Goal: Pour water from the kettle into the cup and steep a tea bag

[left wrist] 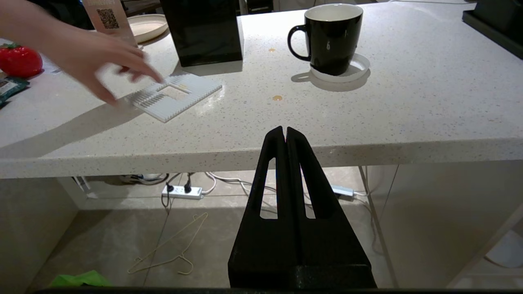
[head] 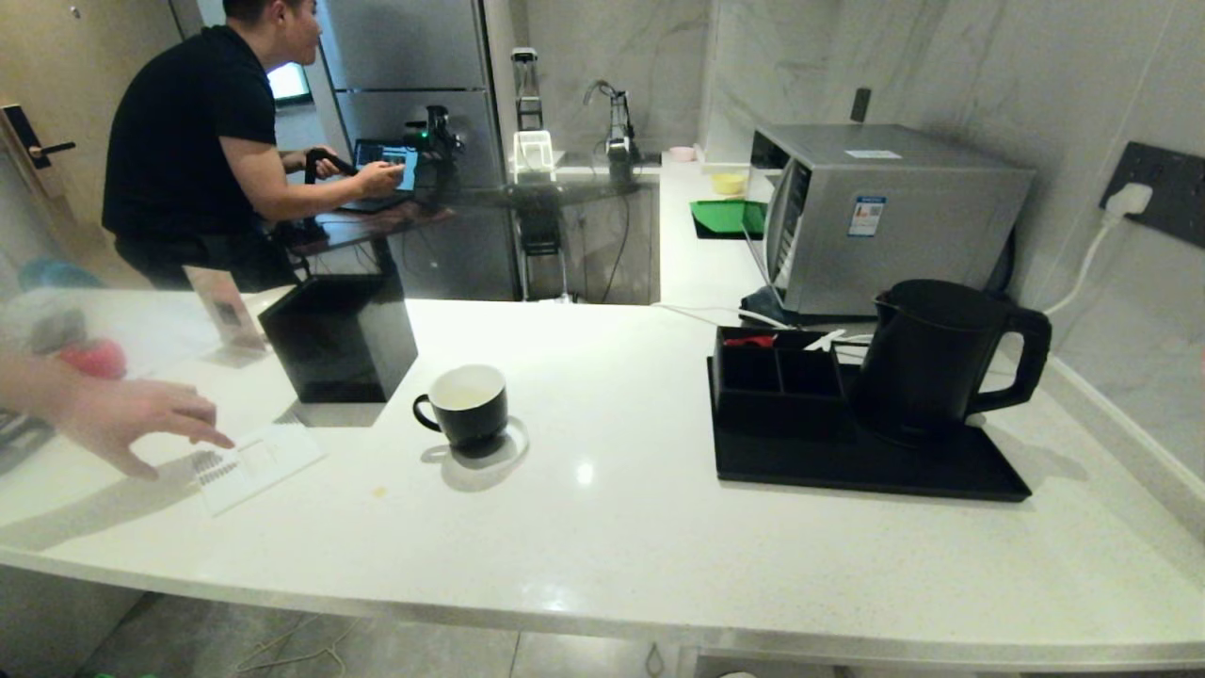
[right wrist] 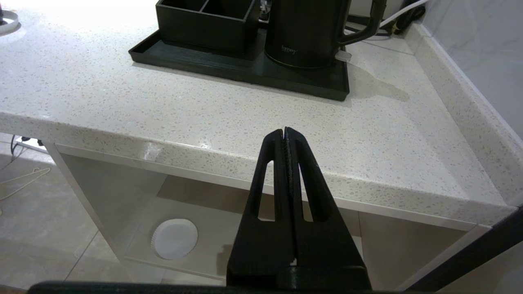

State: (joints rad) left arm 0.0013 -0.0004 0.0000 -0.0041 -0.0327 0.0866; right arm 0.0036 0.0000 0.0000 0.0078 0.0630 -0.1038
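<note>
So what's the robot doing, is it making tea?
Not yet. Both arms are parked in front of the counter edge, the left gripper and right gripper with jaws shut and holding nothing. The cup sits on a white coaster, and the kettle stands on a black tray, untouched. I can't see a tea bag. A person's hand reaches over a white grid pad on the left, and another person works at a laptop in the back.

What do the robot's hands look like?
Each wrist camera shows a matte black gripper: the left gripper and the right gripper. Each has two long, flat fingers narrowing to rounded tips, with a slim slot cut through each finger, on a blocky black base. No cables or markings show.
</note>
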